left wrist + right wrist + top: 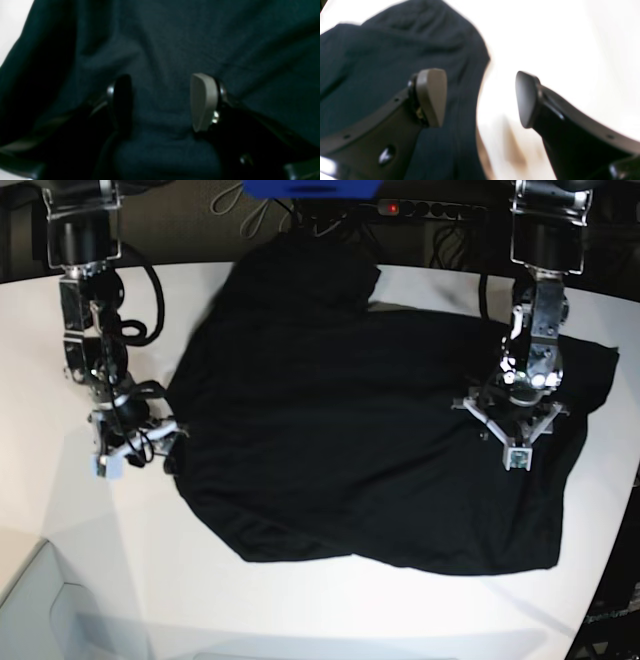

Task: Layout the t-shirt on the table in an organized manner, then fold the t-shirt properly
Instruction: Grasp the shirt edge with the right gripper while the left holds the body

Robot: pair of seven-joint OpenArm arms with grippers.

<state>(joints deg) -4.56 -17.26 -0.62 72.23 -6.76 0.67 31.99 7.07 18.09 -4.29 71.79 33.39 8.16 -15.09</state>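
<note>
The black t-shirt (340, 420) lies spread and wrinkled over the white table (80, 520). My left gripper (162, 102) is open, its fingers (203, 100) spread above the black cloth (175, 37), which fills the left wrist view. In the base view it (512, 418) hangs over the shirt's right part. My right gripper (480, 98) is open and empty, straddling the shirt's edge (395, 50), with one finger (431, 97) over cloth and the other over bare table (557, 37). In the base view it (160, 442) sits at the shirt's left edge.
The table's curved front edge (60, 555) runs at the lower left. Cables and a dark strip (400, 210) lie behind the table. A brown blur (512, 147) shows on the table in the right wrist view.
</note>
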